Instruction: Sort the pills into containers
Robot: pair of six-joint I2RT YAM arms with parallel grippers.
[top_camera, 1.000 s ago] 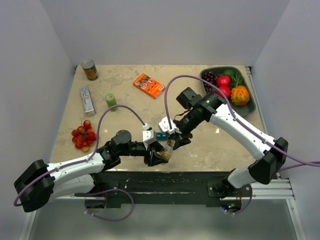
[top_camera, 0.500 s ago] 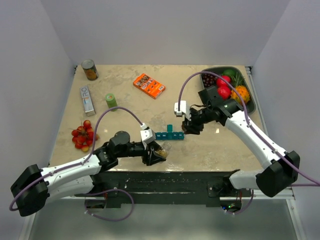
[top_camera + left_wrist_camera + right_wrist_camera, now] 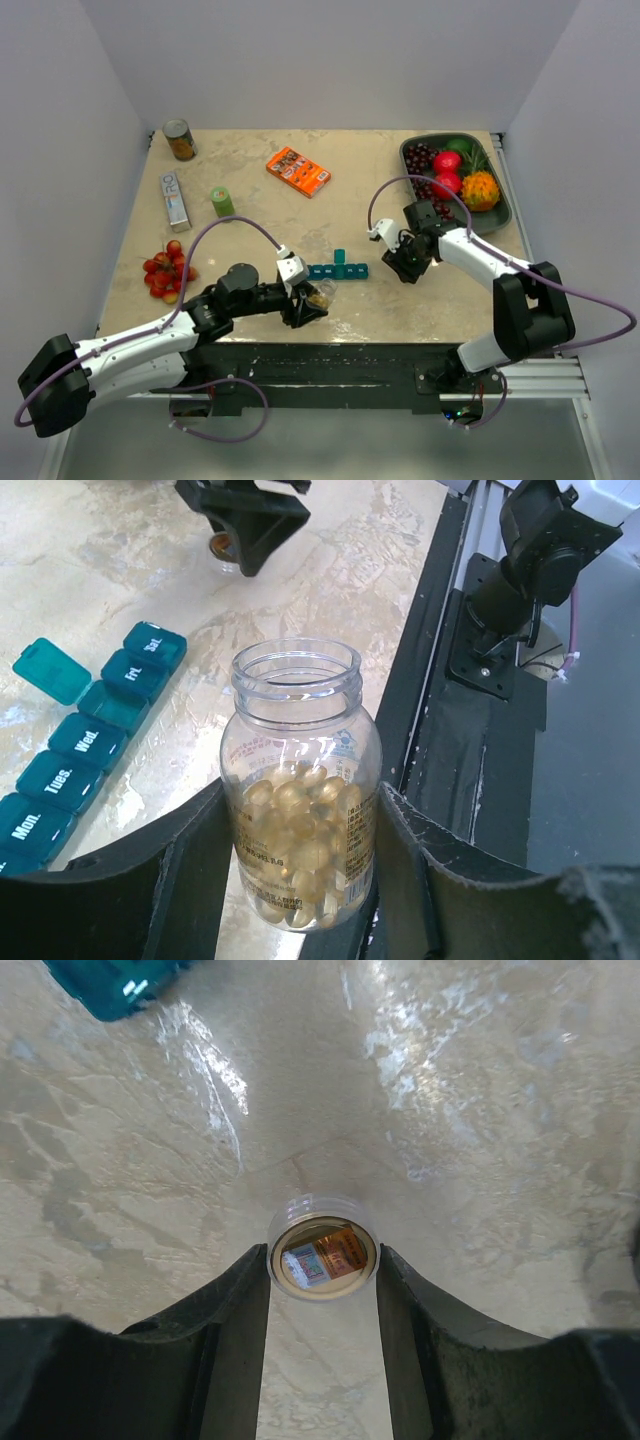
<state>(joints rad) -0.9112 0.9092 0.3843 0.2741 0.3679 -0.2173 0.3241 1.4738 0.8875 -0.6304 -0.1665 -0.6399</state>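
Note:
My left gripper (image 3: 306,302) is shut on a clear, uncapped bottle (image 3: 300,810) half full of gold pills, held upright at the table's front edge. The teal containers (image 3: 338,270) lie just beyond it as a strip of day-labelled compartments (image 3: 90,745), one lid (image 3: 50,669) open. My right gripper (image 3: 408,262) is down at the table, right of the strip. Its fingers are shut on the bottle's round clear cap (image 3: 322,1248), which lies at or just above the surface. That gripper also shows in the left wrist view (image 3: 245,520).
A dark tray of fruit (image 3: 500,215) stands at the back right. An orange box (image 3: 298,170), a green cylinder (image 3: 222,202), a white-grey box (image 3: 176,198) and a can (image 3: 180,139) stand at the back left. Cherry tomatoes (image 3: 167,272) lie at the left.
My right gripper has left the bottle with the cap, swung right and come down to the table right of the containers. My left gripper still holds the bottle, shifted slightly left.

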